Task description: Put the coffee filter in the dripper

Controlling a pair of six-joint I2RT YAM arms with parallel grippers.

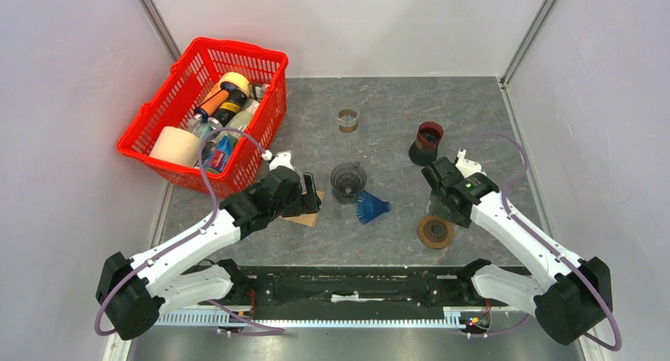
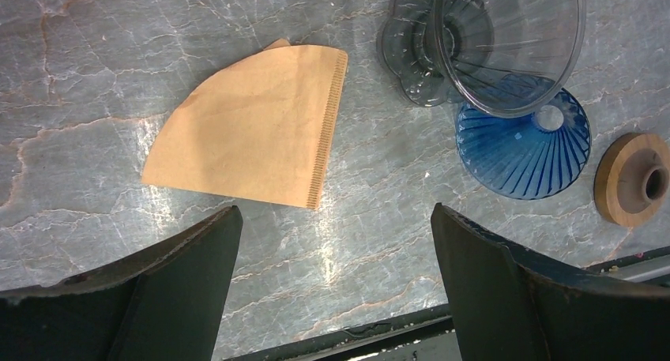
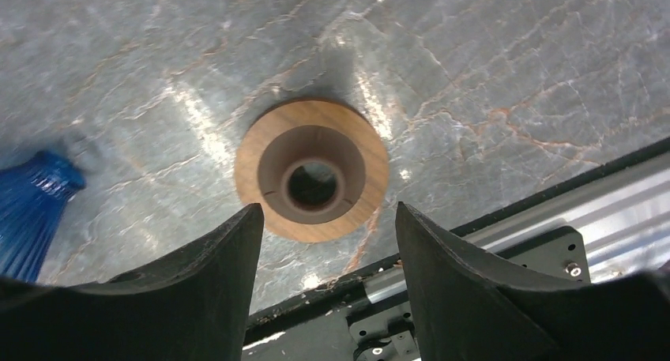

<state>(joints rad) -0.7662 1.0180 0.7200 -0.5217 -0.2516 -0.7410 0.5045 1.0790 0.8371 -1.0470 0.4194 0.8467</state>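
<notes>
The brown paper coffee filter (image 2: 253,132) lies flat and folded on the marble table, partly hidden under my left gripper (image 1: 310,197) in the top view. In the left wrist view my left gripper (image 2: 336,212) hangs open just short of the filter's near edge, with only bare table between its jaws. A clear grey dripper (image 2: 506,45) stands to the filter's right, and a blue ribbed dripper (image 2: 525,148) lies tipped beside it. My right gripper (image 3: 328,209) is open above a wooden ring (image 3: 312,170), holding nothing.
A red basket (image 1: 150,152) full of bottles and rolls stands at the back left. A dark dripper (image 1: 427,142) and a small glass with a wooden band (image 1: 348,119) stand further back. The table's front rail (image 1: 348,286) runs on the near side of both grippers.
</notes>
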